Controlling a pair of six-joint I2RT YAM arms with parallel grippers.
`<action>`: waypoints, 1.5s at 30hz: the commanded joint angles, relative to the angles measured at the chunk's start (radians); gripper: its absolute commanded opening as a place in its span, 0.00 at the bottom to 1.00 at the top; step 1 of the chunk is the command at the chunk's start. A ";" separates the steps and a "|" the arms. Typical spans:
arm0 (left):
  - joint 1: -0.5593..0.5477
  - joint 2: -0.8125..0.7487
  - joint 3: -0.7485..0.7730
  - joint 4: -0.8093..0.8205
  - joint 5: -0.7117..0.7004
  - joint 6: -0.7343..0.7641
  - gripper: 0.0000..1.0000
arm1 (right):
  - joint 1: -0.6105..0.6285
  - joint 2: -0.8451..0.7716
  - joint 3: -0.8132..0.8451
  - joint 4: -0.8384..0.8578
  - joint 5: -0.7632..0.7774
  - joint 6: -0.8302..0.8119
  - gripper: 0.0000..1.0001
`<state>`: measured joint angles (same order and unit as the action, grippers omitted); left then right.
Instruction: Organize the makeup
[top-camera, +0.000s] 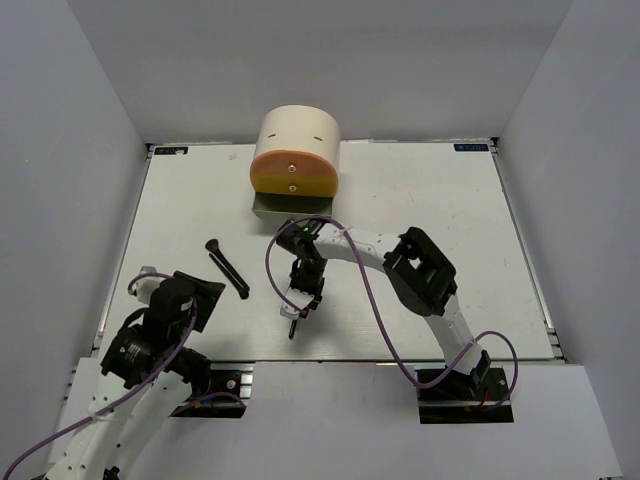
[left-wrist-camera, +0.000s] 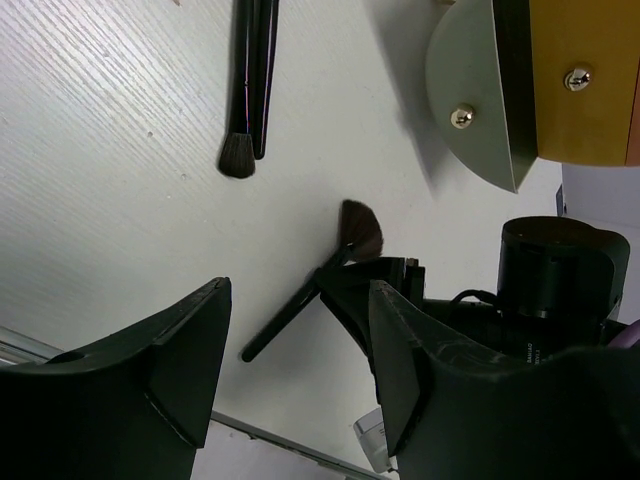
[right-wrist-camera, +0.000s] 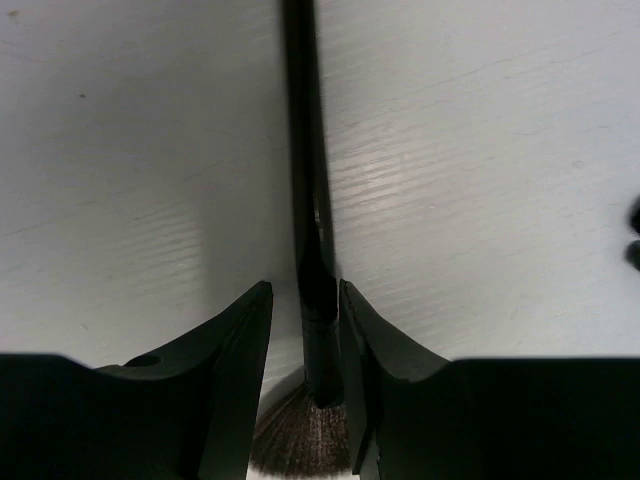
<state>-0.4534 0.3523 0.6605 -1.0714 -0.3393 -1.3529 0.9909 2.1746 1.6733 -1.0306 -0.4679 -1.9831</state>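
Makeup showing on the tabletop (top-camera: 430, 200) is three brushes: a fan brush (top-camera: 292, 322) lying just below the middle of the overhead frame, and two black brushes (top-camera: 228, 268) lying side by side at a slant to its left, well apart from it. The round box (top-camera: 295, 135) is sitting at the top centre, with a grey drawer (top-camera: 268, 208) standing pulled out toward the arms.

The step in hand looks to be picking up the fan brush. The right gripper (right-wrist-camera: 305, 300) is hanging over it. In the right wrist view its jaws are straddling the handle just above the bristles, partly open. One jaw appears to be touching the handle while a sliver of tabletop is showing on the other side, so the brush is not yet pinched and is lying flat. The left gripper (left-wrist-camera: 297, 300) is hovering at the lower left of the overhead frame, jaws partly open and holding nothing.

Next, I judge, the jaws need to pinch the thin handle squarely, lift it clear and carry it up the frame to the open drawer. The handle looks slim and smooth, so an off-centre pinch could let the brush roll or swing.
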 joint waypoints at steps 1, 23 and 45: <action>0.004 -0.015 0.001 -0.028 -0.003 -0.023 0.67 | 0.011 0.074 -0.018 -0.121 0.107 -0.444 0.40; -0.005 0.022 -0.076 0.073 0.026 -0.020 0.67 | -0.135 -0.155 -0.127 0.000 -0.205 0.482 0.00; -0.005 0.096 -0.137 0.200 0.065 0.024 0.68 | -0.299 -0.171 0.268 0.615 0.021 1.245 0.00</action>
<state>-0.4545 0.4507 0.5350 -0.8856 -0.2806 -1.3418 0.6838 1.9343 1.8523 -0.5316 -0.5129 -0.8127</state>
